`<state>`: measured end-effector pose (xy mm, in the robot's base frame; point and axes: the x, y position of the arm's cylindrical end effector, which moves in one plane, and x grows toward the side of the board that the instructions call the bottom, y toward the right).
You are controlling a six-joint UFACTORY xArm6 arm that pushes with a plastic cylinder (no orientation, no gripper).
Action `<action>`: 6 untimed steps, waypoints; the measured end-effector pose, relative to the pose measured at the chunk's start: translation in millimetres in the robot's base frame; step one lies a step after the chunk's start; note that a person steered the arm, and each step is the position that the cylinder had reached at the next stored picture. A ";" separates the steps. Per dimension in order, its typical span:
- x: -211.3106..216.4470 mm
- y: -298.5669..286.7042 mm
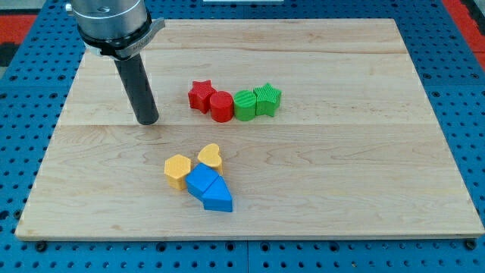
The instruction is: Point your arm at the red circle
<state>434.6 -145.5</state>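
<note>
The arm enters from the view's top left, its ribbed silver metal collar [114, 23] cut off by the frame, and from it a straight, matte dark rod [136, 83] slants slightly down toward the view's right. My tip [148, 121] rests on the pale wooden counter [364, 167], a board of glued planks with visible grain and two long seams running across it, set on a blue pegboard base [23, 114] dotted with holes. There is no gripper on this arm, only the rod, so there is nothing to be open or closed. My tip stands to the view's left of the red circle block [221, 106], a short smooth red cylinder, with bare wood between them. That cylinder touches a red star block [201, 95] on its left and a green block [245, 105] on its right, also a short cylinder. A ridged green star-like block [267, 99] ends the row at the view's right. Lower down, well apart from my tip, a second cluster sits tight together: a yellow hexagonal block [177, 170], a yellow heart block [211, 156], a blue square block [201, 182] and a blue wedge-shaped block [218, 199], all with a solid, plastic-looking finish.
</note>
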 end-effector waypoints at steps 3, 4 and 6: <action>2.1 66.2; 8.5 86.1; 3.3 107.7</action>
